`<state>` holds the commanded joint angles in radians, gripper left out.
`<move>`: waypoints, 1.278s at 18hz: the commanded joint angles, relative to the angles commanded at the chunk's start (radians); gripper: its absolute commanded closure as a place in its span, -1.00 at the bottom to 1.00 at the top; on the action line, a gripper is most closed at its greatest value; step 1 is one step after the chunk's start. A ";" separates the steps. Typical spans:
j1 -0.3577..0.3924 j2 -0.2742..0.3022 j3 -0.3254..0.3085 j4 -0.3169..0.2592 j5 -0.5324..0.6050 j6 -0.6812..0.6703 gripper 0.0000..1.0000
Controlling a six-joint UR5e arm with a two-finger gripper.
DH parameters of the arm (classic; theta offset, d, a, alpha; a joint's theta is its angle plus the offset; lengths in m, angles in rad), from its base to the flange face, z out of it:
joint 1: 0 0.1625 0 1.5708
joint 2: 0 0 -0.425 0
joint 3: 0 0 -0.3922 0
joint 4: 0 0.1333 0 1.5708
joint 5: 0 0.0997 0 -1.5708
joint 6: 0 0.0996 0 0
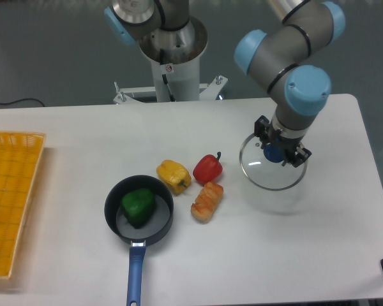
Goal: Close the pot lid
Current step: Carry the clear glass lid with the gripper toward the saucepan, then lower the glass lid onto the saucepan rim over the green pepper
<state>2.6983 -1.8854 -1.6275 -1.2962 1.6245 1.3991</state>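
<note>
The dark pot (138, 210) sits at the front left of the table, its blue handle pointing toward the front edge and a green pepper inside it. It is uncovered. The clear glass lid (270, 167) hangs level above the table on the right. My gripper (276, 153) is shut on the lid's blue knob, well to the right of the pot.
A yellow pepper (173, 176), a red pepper (207, 169) and an orange pastry-like item (207, 201) lie between the pot and the lid. A yellow basket (13, 204) stands at the left edge. The robot base (172, 51) rises behind the table.
</note>
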 joint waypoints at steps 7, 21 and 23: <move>-0.064 0.038 -0.026 -0.012 -0.031 -0.084 0.11; -0.291 0.049 -0.026 0.021 -0.106 -0.391 0.12; -0.314 0.049 -0.026 0.043 -0.126 -0.420 0.11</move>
<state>2.3839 -1.8362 -1.6536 -1.2533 1.4988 0.9788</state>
